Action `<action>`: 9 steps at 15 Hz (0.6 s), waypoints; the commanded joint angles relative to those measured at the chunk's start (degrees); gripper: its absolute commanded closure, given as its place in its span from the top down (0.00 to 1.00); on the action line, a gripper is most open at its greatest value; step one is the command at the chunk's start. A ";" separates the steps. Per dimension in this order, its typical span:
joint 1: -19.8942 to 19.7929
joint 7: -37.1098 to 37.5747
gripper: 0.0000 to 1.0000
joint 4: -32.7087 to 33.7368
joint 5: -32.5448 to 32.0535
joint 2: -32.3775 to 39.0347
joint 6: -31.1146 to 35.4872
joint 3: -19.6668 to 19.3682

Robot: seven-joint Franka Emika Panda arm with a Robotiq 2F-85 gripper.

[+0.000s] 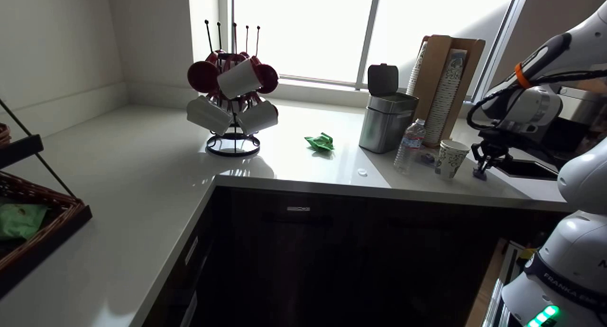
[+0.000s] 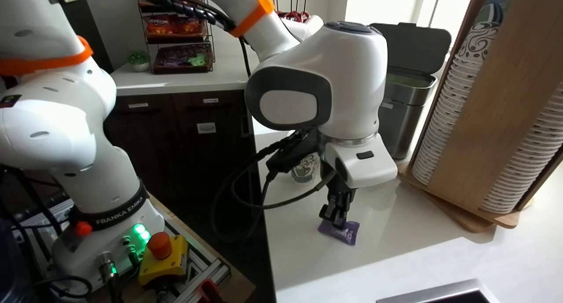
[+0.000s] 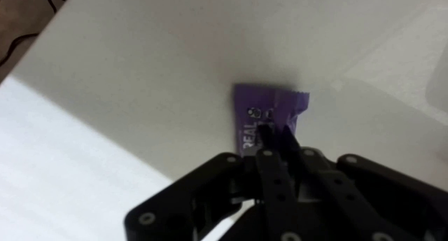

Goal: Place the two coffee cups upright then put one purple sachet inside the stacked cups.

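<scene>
The purple sachet [image 3: 257, 97] lies between my fingertips in the wrist view, creased upward where they pinch it. My gripper [image 3: 274, 132] is shut on it, pointing down. In both exterior views the sachet [image 2: 349, 235] [image 1: 479, 175] shows below the gripper [image 2: 337, 221] [image 1: 482, 165], at counter height; whether it touches the counter I cannot tell. A white patterned paper cup [image 1: 450, 160] stands upright beside the gripper. It is partly hidden behind the arm in an exterior view [image 2: 305, 169]. I cannot tell whether it is two stacked cups.
A clear water bottle [image 1: 410, 146], a dark purplish packet [image 1: 428, 159] and a steel bin [image 1: 385, 123] stand or lie near the cup. A wooden cup holder [image 2: 488, 114] rises behind the arm. A green packet [image 1: 321, 142] and mug rack [image 1: 233, 142] are farther along.
</scene>
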 commanded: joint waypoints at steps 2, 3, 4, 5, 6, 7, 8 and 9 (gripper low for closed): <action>0.51 -5.22 0.00 -1.14 2.87 -3.83 -1.79 -1.69; 0.35 -5.90 0.00 -1.30 2.68 -5.07 -2.32 -1.88; 0.18 -6.51 0.00 -1.41 2.40 -6.39 -2.95 -2.02; 0.00 -7.16 0.00 -1.59 1.89 -8.10 -3.80 -2.09; -0.20 -7.74 0.00 -1.77 0.89 -9.91 -4.76 -1.96; -0.40 -8.24 0.00 -1.99 -0.22 -11.88 -5.86 -1.57; -0.56 -9.17 0.00 -1.98 -0.88 -13.86 -7.32 -1.22; -0.53 -10.94 0.00 -2.38 -0.92 -16.11 -8.64 -1.01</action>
